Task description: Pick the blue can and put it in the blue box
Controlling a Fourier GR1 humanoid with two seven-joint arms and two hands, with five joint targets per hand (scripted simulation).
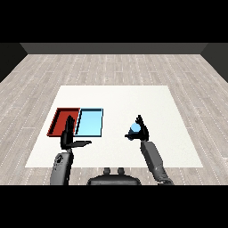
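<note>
Right of centre, the right hand (141, 130) curls round the blue can (133, 129), above the white table (133, 98). At lower left the left hand (69, 137) hangs with fingers straight, holding nothing, before the red tray (58, 118) and the blue tray (90, 122). Grey plank floor (111, 67) surrounds the table.

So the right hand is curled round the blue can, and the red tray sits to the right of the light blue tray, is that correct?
Not quite. The head view shows the red tray to the left of the light blue tray, not the right. The rest holds: the right hand is curled round the blue can.
</note>
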